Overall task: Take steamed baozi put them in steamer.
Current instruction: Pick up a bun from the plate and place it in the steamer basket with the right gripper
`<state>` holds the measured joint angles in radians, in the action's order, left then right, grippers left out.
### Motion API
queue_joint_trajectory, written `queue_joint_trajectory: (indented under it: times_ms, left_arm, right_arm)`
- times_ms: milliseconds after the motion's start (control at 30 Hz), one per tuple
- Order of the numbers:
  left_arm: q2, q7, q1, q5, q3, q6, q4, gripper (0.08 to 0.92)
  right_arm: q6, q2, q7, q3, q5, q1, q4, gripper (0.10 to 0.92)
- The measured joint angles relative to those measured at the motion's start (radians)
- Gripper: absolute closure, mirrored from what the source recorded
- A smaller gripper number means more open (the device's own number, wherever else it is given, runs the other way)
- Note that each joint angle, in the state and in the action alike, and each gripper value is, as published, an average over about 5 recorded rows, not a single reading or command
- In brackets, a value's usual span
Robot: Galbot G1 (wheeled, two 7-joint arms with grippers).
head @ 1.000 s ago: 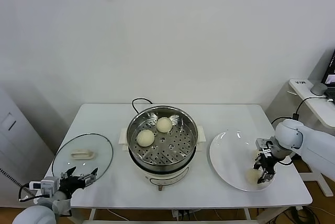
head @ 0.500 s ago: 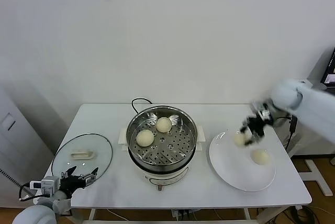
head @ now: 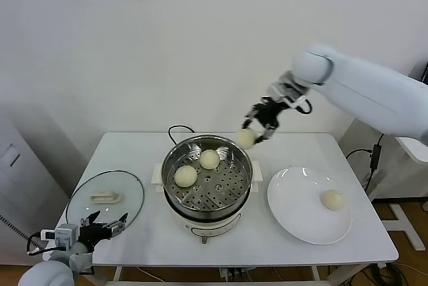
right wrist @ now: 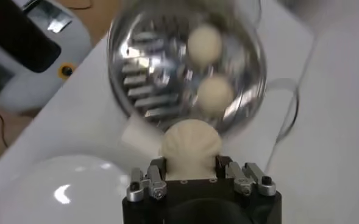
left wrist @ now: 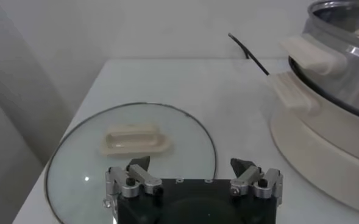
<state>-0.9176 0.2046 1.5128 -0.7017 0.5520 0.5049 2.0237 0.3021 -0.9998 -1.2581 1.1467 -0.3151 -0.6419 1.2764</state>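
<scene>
1. Nearest you, at 7 o'clock on the table edge, the left gripper [head: 101, 226] sits parked with its fingers spread wide apart, holding nothing; it has not moved over the last second. Just beyond it lies the glass lid [head: 105, 199], flat, its white handle [left wrist: 132, 139] up.
2. At the table's middle stands the steamer [head: 207, 182], upright, mouth facing up, with no long axis to speak of. Two steamed baozi rest dome-up on its perforated tray: one [head: 186, 176] toward 9 o'clock, one [head: 210, 159] toward 12 o'clock. Both are where they were a second ago.
3. At 3 o'clock of the steamer, the white plate [head: 294, 209] now carries a single baozi [head: 332, 200]. A second ago your right gripper was down over the plate's near part.
4. Farthest out, the right gripper [head: 258, 125] hangs in the air above the steamer's rim at about 1 o'clock, fingers clamped on a baozi [head: 245, 137]. The right wrist view shows that bun [right wrist: 190, 148] pinched between the two fingers, with the pot below it.
5. Over the last second that arm has lifted the bun off the plate and carried it up and across to the pot's far rim.
</scene>
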Motion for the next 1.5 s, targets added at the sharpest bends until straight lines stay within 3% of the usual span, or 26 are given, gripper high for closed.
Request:
queue_joint_trajectory:
  times_ms: [400,967,1167,1500]
  left_arm:
    - [-0.002,0.0,0.001,0.0,0.0,-0.002,0.0,0.177]
    - [0.003,-0.002,-0.003,0.0,0.0,-0.003,-0.011,0.177]
    - [0.004,-0.003,-0.005,-0.001,0.0,-0.004,-0.013,0.177]
    - [0.005,-0.004,-0.002,-0.002,0.001,-0.006,-0.016,0.177]
  right_arm:
    - [0.184,-0.123,-0.006,0.013,0.099,0.057,0.081,0.522]
    - [0.321,-0.194,-0.008,-0.022,0.314,0.197,0.082,0.524]
    - [0.341,-0.204,-0.001,-0.035,0.377,0.239,0.079,0.45]
    - [0.354,-0.201,0.007,-0.063,0.432,0.266,0.067,0.219]
